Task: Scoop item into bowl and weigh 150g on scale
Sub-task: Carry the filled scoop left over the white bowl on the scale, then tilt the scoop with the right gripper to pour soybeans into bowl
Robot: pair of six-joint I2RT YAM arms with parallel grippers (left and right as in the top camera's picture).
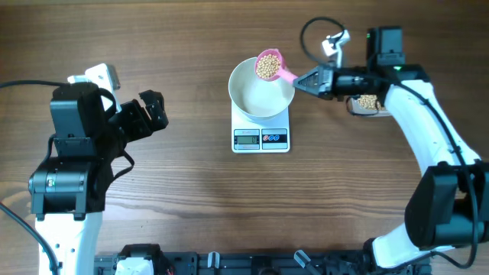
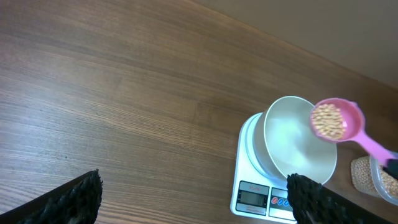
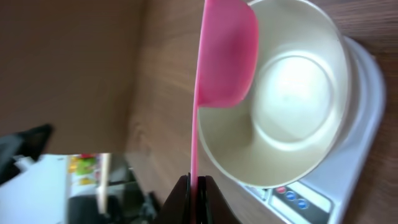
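Observation:
A white bowl (image 1: 246,93) stands on the small white scale (image 1: 260,139) at the table's middle; I see no beans inside it. My right gripper (image 1: 301,79) is shut on the handle of a pink scoop (image 1: 268,66), which is full of tan beans (image 1: 267,66) and hangs over the bowl's far right rim. The right wrist view shows the scoop (image 3: 227,56) edge-on above the bowl (image 3: 292,93), its handle pinched in the gripper (image 3: 197,186). My left gripper (image 1: 153,111) stands open far to the left, with nothing between its fingers (image 2: 74,199). It looks toward the bowl (image 2: 292,143) and the scale (image 2: 258,196).
A clear tub of beans (image 1: 369,101) sits at the right, half hidden under my right arm; its edge shows in the left wrist view (image 2: 365,174). A black cable (image 1: 313,30) loops behind the right gripper. Bare wood lies between the left arm and the scale.

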